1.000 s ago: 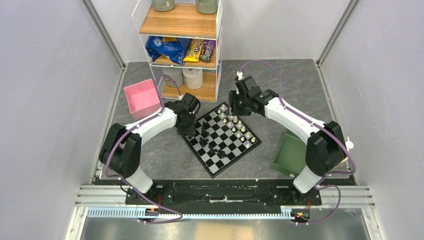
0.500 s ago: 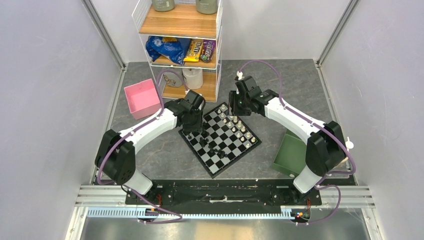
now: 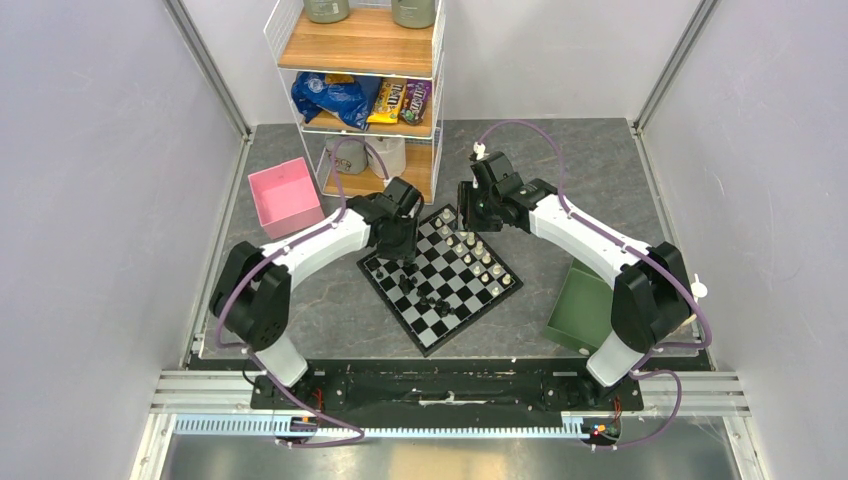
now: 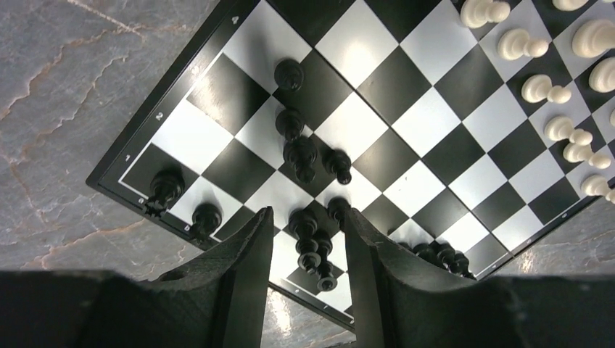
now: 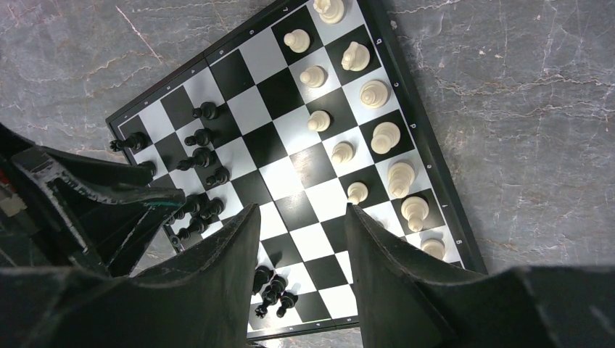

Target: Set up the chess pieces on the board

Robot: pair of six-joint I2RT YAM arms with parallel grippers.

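Clustering on the board [image 4: 428, 119], black chess pieces [image 4: 312, 246] show between left fingers [image 4: 243, 268]

Top camera overlooks all; wrist cameras closely share the board [image 4: 428, 119].

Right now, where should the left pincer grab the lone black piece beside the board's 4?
Pinch its round head, coming straight down from above. The black piece stands upright with bare board either side, leaving room for the left pincer.
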